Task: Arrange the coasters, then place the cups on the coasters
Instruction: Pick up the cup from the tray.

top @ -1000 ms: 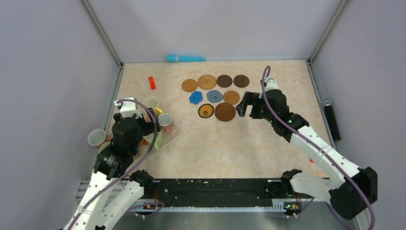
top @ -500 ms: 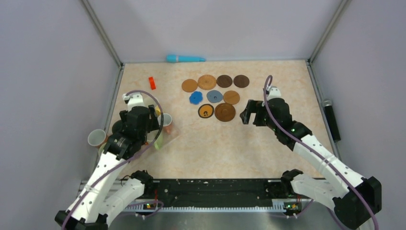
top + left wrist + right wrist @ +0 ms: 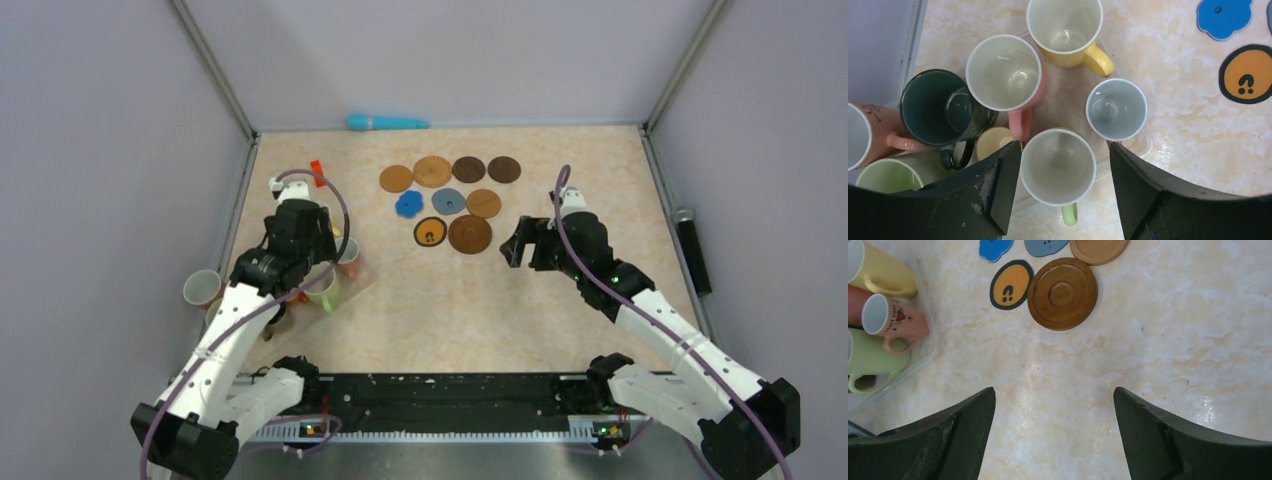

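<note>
Jaws of the left claw (image 3: 1064, 146) stand spread, one dark matte finger (image 3: 998, 190) on each side of the green cup (image 3: 1058, 167). Whether they touch its round white rim I cannot tell. This cup stands upright, its glossy handle pointing back toward the arm. Just beyond it to the left is the pink cup (image 3: 1003, 72), and just beyond to the right a smaller grey-lined cup (image 3: 1116, 109). The yellow cup (image 3: 1064, 25) is farther beyond, and the black cup (image 3: 938, 107) is left of the green cup. They crowd a clear plastic tray (image 3: 928, 340).

Well right of the green cup, the right claw (image 3: 1054, 390) hangs spread and empty over the marbled beige table (image 3: 1148, 365). Beyond and right of the green cup lie the flat coasters: a black-rimmed orange oval (image 3: 1011, 284) touching a ringed dark wooden disc (image 3: 1062, 293), and a scalloped blue one (image 3: 1224, 17) farther back.
</note>
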Robot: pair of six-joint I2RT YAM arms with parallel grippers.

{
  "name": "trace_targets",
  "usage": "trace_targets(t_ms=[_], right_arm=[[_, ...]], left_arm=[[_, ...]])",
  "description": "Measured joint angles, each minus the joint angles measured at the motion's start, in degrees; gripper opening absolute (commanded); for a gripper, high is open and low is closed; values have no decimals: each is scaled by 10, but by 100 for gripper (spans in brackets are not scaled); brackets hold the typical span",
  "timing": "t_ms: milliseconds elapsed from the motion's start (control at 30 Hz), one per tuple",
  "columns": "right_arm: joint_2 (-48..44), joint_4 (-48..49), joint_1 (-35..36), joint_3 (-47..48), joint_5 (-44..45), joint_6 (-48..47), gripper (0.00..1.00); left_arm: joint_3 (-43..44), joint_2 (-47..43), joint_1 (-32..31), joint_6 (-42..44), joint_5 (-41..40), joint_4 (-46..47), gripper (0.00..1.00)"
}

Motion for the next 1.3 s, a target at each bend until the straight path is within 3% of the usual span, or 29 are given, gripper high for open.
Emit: trace_targets(t_ms=[267, 633, 833, 1300], right_arm=[[-1, 17, 0, -3, -59, 32, 80], [-17, 32, 0, -22, -105, 63, 79], [-20, 41, 0, -22, -120, 72, 78], [-29, 39, 0, -22, -126, 72, 78]], left_arm=[[32, 89, 56, 17, 42, 26, 70], [147, 243, 168, 19, 85, 68, 54], [162, 309, 224, 19, 139, 94, 51], [213, 422, 250, 34, 198, 89, 39]])
